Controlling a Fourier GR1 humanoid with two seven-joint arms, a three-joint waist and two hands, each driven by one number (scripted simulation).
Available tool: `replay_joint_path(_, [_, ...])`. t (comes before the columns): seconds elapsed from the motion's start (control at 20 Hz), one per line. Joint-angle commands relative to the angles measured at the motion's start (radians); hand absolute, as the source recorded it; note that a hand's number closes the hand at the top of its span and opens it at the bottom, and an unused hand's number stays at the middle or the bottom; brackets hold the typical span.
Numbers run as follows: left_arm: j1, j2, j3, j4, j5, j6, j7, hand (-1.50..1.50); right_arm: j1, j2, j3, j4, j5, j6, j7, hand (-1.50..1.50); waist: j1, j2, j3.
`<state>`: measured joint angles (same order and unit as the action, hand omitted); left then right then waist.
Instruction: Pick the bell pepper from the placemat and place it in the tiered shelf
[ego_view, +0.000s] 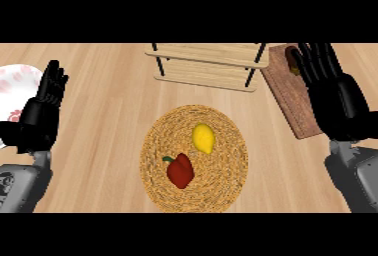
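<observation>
A red bell pepper (180, 171) with a green stem lies on the near left part of a round woven placemat (221, 195). The tiered shelf (209, 65), light wood boards on black posts, stands at the far middle of the counter. My left hand (40, 112) rests at the left edge, open, fingers up, well left of the placemat. Open too, my right hand (336, 95) rests at the right edge with fingers up, far from the pepper.
A yellow lemon-like fruit (204, 138) lies on the placemat just beyond the pepper. A brown cutting board (291, 97) lies to the right of the shelf, partly behind my right hand. A white plate with pink marks (16, 82) sits at the far left.
</observation>
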<state>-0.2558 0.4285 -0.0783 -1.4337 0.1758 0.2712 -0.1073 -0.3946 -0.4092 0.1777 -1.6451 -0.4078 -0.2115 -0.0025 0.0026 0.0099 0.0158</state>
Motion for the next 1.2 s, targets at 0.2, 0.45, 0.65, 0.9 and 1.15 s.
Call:
replay_joint_path(0.2, [-0.007,-0.074,-0.146,0.019,-0.062,-0.042,0.08,0.0,-0.177,0.099,0.23,0.13,0.113,0.033,0.177,-1.5,0.024,-0.004,-0.018])
replay_joint_path(0.45, [0.021,-0.079,-0.155,0.017,-0.035,-0.064,0.097,0.0,-0.064,-0.086,0.214,0.234,0.331,-0.093,0.13,1.5,-0.012,-0.004,-0.036])
replay_joint_path(0.65, [0.024,-0.117,-0.194,0.016,-0.045,-0.068,0.12,0.0,0.04,0.196,0.237,0.354,0.434,-0.407,-0.071,-1.5,0.007,-0.003,-0.015])
replay_joint_path(0.9, [0.055,-0.153,-0.188,0.046,-0.073,-0.072,0.075,0.0,0.075,0.275,0.124,0.349,0.268,-0.277,-0.297,-1.5,-0.001,-0.008,-0.015])
replay_joint_path(1.15, [0.051,-0.2,-0.215,0.034,-0.107,-0.031,0.087,0.0,0.041,0.157,0.31,0.271,0.365,-0.11,-0.071,-1.5,-0.002,-0.013,-0.017])
